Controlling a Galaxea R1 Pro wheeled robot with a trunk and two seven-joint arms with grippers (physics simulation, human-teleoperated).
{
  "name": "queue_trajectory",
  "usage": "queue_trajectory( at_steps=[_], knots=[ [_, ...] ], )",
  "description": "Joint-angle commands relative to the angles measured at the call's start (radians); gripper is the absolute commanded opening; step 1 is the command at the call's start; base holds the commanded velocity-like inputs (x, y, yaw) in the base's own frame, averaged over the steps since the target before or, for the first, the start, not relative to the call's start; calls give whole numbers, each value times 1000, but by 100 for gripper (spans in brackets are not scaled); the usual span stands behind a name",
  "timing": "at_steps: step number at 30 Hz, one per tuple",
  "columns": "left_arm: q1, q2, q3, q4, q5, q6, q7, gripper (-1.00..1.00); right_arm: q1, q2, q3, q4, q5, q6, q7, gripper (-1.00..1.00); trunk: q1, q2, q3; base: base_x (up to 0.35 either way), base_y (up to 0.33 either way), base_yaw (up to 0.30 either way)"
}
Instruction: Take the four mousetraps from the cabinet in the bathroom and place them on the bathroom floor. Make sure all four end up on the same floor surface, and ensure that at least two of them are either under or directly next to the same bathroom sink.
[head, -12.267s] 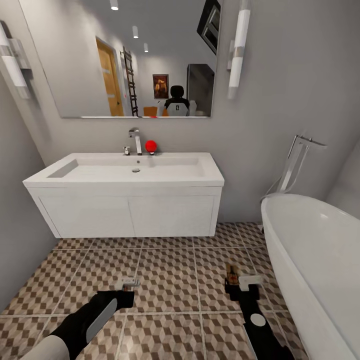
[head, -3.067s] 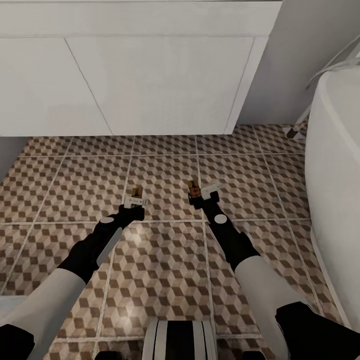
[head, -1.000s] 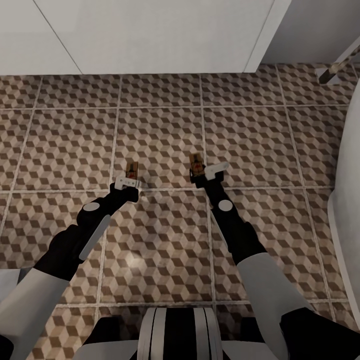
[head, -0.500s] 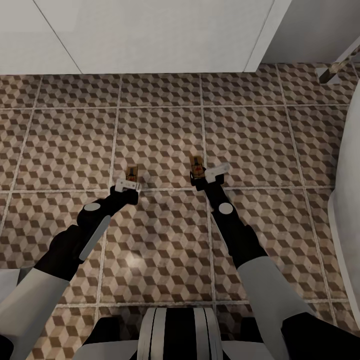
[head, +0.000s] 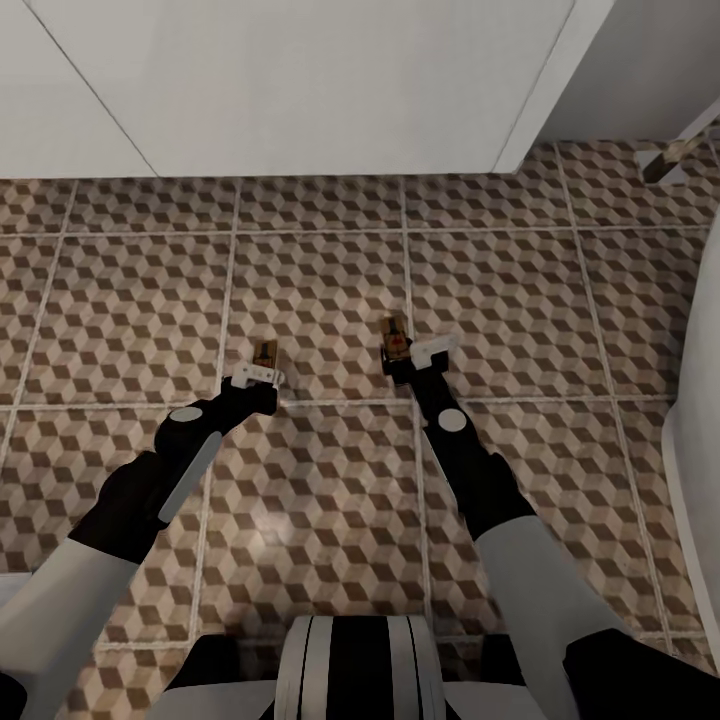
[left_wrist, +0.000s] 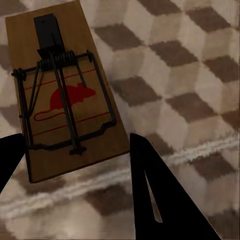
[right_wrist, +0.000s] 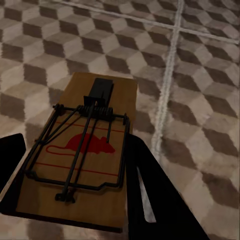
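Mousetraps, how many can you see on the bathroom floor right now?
0. One mousetrap is held in the left end effector; the other mousetrap is held in the right end effector. Any others are out of view.

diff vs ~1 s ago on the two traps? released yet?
The left gripper still holds its mousetrap, which isn't released on the bathroom floor yet; its jaws grip the near end of the board. The right gripper is still around the right mousetrap, which barely moved. I moved forward a little; the white sink unit shows more.
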Motion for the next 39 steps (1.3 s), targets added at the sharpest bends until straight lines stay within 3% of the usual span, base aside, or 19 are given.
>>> queue_trajectory(
  at_steps=[1, 11, 27, 39],
  knots=[
    [0, 1, -1, -2, -1, 5, 1, -100, 0, 0, 1, 1, 10, -2, -5, -100, 0, 0, 0, 326, 0, 0],
    [0, 1, -1, -2, -1, 5, 1, -100, 4, -1, 0, 1, 10, -2, -5, -100, 0, 0, 0, 294, 0, 0],
    [0, 1, -1, -2, -1, 5, 1, -100, 23, 0, 1, 2, 10, -2, -5, -100, 0, 0, 0, 40, 0, 0],
    [0, 1, -1, -2, -1, 5, 1, -100, 25, -1, 1, 4, 10, -2, -5, -100, 0, 0, 0, 208, 81, 0]
  ],
)
